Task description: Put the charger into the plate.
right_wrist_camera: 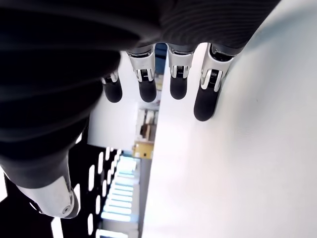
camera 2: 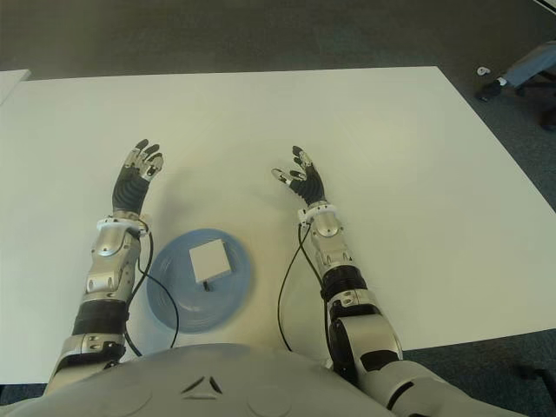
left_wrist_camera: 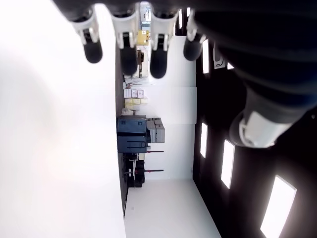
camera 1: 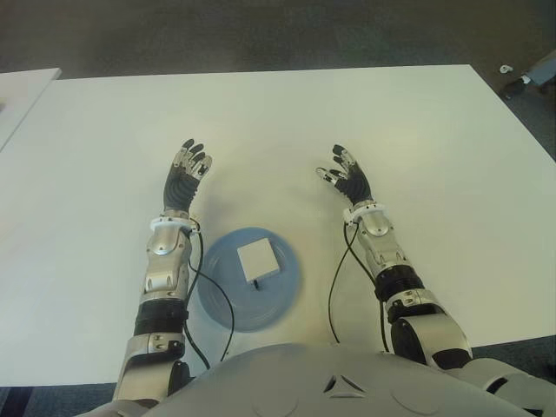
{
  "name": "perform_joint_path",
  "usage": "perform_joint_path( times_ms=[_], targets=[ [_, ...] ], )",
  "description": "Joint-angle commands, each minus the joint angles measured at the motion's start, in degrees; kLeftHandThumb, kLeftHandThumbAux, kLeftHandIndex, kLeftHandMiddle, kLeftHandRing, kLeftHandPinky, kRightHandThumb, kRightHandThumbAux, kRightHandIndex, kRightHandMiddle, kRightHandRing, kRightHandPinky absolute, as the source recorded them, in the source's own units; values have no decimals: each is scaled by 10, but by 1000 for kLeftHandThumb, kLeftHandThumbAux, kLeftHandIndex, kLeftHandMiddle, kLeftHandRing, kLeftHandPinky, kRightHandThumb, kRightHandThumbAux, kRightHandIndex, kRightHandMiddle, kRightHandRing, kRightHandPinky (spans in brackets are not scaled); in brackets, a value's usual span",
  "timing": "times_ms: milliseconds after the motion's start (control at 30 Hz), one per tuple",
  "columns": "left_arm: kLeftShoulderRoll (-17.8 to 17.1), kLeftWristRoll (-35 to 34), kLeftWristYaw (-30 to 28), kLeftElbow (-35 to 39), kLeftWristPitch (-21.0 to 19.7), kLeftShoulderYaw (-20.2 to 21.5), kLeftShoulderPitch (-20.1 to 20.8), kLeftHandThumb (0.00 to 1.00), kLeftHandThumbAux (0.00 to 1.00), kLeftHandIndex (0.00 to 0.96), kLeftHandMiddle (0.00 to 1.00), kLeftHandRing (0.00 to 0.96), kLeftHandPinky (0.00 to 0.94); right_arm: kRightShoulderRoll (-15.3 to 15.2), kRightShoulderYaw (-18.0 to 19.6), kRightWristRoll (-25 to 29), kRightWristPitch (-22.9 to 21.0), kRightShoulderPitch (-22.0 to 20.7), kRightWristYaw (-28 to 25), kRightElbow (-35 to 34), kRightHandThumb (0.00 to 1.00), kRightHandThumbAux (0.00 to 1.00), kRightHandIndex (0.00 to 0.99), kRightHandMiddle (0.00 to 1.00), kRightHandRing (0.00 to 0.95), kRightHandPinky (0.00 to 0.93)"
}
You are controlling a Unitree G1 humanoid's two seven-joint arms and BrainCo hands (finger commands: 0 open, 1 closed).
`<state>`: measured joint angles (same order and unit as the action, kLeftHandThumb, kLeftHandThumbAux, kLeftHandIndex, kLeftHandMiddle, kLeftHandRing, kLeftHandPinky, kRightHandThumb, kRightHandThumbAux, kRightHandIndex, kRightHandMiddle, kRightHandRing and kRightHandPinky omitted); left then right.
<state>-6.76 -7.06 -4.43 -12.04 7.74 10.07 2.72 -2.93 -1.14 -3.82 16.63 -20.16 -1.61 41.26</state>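
A white square charger (camera 1: 259, 259) lies flat inside the round blue plate (camera 1: 282, 295), near the table's front edge between my two arms. My left hand (camera 1: 186, 170) is beyond the plate on its left side, fingers extended and holding nothing. My right hand (camera 1: 345, 176) is beyond the plate on its right side, also open and bare. In the left wrist view the fingertips (left_wrist_camera: 126, 54) stretch out over bare table, and the right wrist view shows straight fingertips (right_wrist_camera: 178, 84) with nothing between them.
The white table (camera 1: 287, 122) stretches wide beyond both hands. A second white surface (camera 1: 22, 91) shows at the far left edge. Black cables (camera 1: 334, 287) run along both forearms. Dark floor lies past the table's far edge.
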Motion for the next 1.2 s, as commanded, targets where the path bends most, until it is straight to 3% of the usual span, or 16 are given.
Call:
perform_joint_path(
  times_ms=[33, 333, 1200],
  targets=[
    [-6, -5, -2, -5, -24, 4, 4, 11, 586, 5, 74, 49, 9, 14, 4, 17, -6, 6, -21, 41, 80, 661, 0, 0, 0, 0],
    [-9, -6, -3, -6, -41, 8, 9, 29, 586, 0, 36, 8, 0, 12, 15, 32, 33, -3, -46, 69, 73, 631, 0, 0, 0, 0],
    [-13, -6, -16, -20, -25, 2, 14, 29, 558, 0, 62, 22, 0, 9, 21, 32, 35, -1, -44, 34, 121, 648, 0, 0, 0, 0]
  ],
)
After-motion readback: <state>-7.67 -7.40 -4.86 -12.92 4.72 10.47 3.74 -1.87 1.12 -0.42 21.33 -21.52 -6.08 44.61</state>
